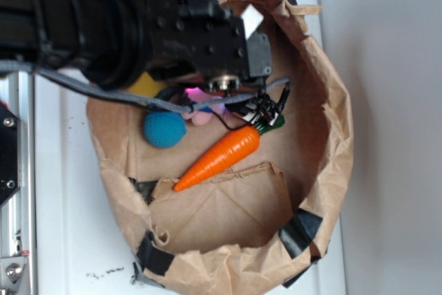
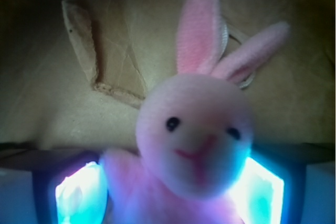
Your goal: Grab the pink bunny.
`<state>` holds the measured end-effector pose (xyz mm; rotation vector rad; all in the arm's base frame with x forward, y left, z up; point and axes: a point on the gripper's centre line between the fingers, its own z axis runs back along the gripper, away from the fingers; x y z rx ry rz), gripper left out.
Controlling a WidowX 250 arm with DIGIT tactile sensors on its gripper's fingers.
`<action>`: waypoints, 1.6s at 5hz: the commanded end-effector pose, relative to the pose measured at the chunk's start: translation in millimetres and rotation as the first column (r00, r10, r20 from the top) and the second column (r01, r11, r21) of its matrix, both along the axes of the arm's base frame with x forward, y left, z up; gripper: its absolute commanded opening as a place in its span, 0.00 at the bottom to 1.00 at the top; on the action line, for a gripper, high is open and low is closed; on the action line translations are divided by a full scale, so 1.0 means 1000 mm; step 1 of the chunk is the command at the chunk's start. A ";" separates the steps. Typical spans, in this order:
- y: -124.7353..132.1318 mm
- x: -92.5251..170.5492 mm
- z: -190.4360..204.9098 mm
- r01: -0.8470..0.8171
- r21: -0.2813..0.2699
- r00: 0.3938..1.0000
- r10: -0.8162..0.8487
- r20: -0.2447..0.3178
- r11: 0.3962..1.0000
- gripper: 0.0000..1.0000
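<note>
Down inside the brown paper bag (image 1: 331, 136), at about 11 o'clock from the orange carrot (image 1: 219, 158) and 3 o'clock of the blue yarn ball (image 1: 164, 129), lies the pink bunny (image 2: 197, 150), mostly hidden under the gripper (image 1: 215, 101). Seen from the wrist: body wedged between the glowing pads (image 2: 79, 195), so apparently pinched on the torso. Likely light, soft, squashy; best taken at the body, not the floppy ears

A pale-pink plush bunny (image 2: 197, 145) with cream face and black eyes, an orange carrot (image 1: 217, 159), a blue yarn ball (image 1: 164, 129), a brown paper bag (image 1: 331, 136) with black tape.
</note>
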<state>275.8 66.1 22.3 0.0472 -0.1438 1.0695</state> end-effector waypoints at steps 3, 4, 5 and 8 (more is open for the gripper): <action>0.005 -0.002 0.013 0.041 -0.013 0.997 -0.040 0.061 0.999 0.00; 0.004 -0.006 0.047 0.072 -0.076 0.996 -0.068 0.062 0.995 0.00; -0.002 -0.013 0.083 0.089 -0.105 0.992 -0.079 0.099 0.990 0.00; -0.054 -0.015 0.127 0.161 -0.005 0.977 -0.158 0.141 0.987 0.00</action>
